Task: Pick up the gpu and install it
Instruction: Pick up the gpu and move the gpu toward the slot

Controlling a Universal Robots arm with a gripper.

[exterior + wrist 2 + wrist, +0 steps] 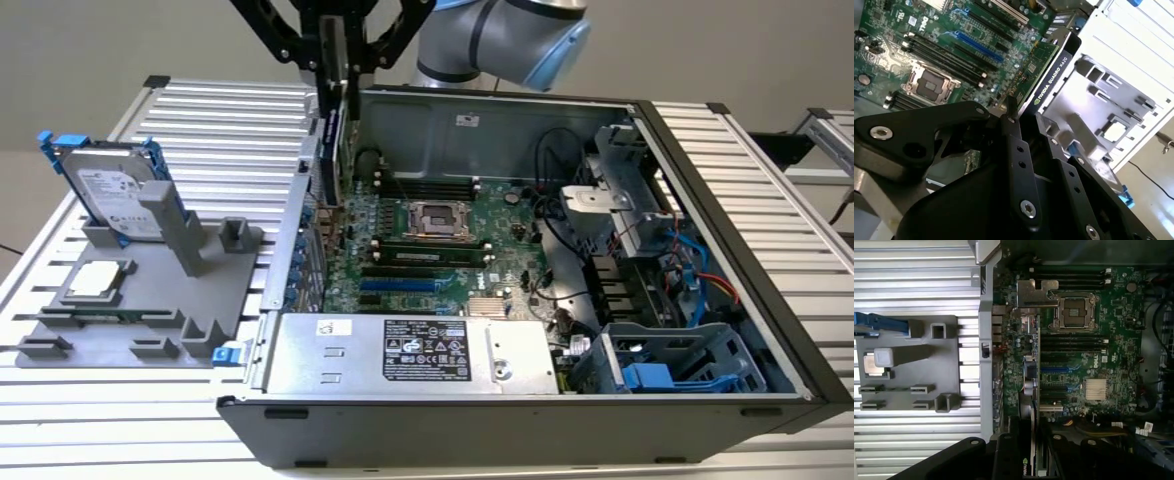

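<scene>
Grips the gpu (330,150) by its upper edge, gripper (334,70) drawn narrow and clamped across board and shroud together, fingers (1015,145) pressed against both faces in the second wrist view. Holds it upright and edge-on at the rear wall of the open computer case (721,230), on the exterior view's left side of the motherboard (514,215), nearer that wall than the empty CPU socket (434,220), lower edge apparently not yet seated, though hard to tell for certain. Well apart from all this, on the grey fixture (207,290) outside the case: the hard drive (114,190) in its blue frame and the CPU chip (96,280). Judged stiff along its length yet brittle under twist, moderately weighty for its size on account of the cooler, smooth on the shroud side and so liable to slip in a loose pinch. Best taken as here, across the thick top edge with board backed by shroud, or else by the metal end bracket; best kept clear of the contact edge and of the bare green face with its small components. Calls for a square, firm hold with no sideways leverage, given a thin board and a long overhang below the grip
</scene>
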